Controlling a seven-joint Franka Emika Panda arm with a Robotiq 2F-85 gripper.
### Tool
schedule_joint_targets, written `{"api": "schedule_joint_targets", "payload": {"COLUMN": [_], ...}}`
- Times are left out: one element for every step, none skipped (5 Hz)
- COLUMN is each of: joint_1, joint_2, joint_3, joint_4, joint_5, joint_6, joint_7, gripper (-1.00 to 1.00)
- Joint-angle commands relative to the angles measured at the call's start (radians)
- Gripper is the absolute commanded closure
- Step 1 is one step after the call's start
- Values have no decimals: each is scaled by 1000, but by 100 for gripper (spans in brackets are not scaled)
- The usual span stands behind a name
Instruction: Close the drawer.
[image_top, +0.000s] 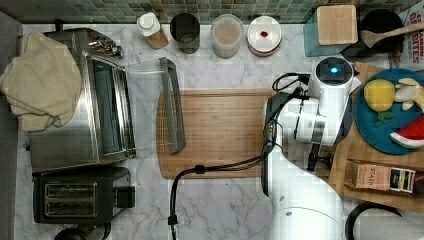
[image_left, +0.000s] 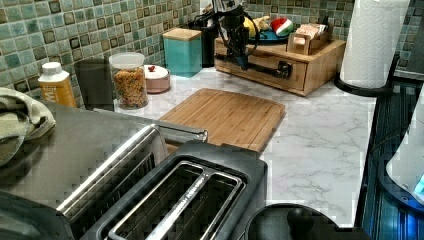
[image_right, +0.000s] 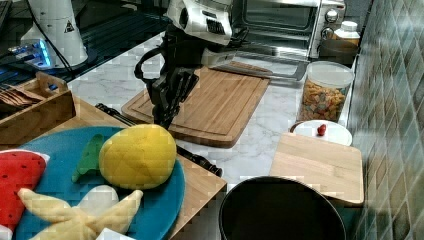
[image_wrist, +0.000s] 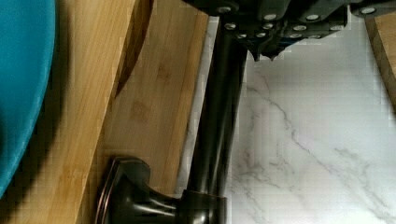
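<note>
Your pincer (image_left: 243, 59) sat at the dark bar handle (image_wrist: 217, 116) of the drawer (image_left: 265, 67), fingertips low against the bar in the wrist view; it was nearly closed. The drawer belonged to a pale wooden box (image_left: 320, 65) at the left view's upper right, under a blue plate (image_right: 55, 145); in the wrist view its front (image_wrist: 154, 98) stood flush with the box, with only a shadow across it, so it looked shut. On the plate lay a yellow toy fruit (image_right: 137, 156), a watermelon slice (image_right: 20, 177) and a pale starfish-shaped toy (image_right: 75, 212). A small wooden tray of packets (image_right: 30, 107) stood on the same box. On the marble table (image_left: 320, 145) lay a round-cornered cutting board (image_top: 220, 132), just beside the box in the top view. At the top view's left stood a toaster oven (image_top: 80, 115) with its glass door (image_top: 150, 105) dropped open, a cloth (image_top: 42, 82) on its roof and a black toaster (image_top: 75, 200) near it. Along the tiled wall you had a small bottle (image_top: 151, 30), a dark cup (image_top: 185, 32), a cereal jar (image_left: 130, 80), a white lidded dish (image_top: 264, 35) and a teal canister with wooden lid (image_left: 183, 50). A paper towel roll (image_left: 375, 40) stood at the left view's right.
</note>
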Motion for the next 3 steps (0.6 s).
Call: {"api": "schedule_joint_targets", "payload": {"joint_1": [-155, -151, -146], "joint_2": [-18, -17, -16], "joint_3": [-172, -177, -183], "joint_4": [89, 88, 88], "joint_5": [-72, -70, -66], "joint_6": [-53, -53, -52], "joint_7": [-56, -58, -60], "gripper": [100, 100, 100]}}
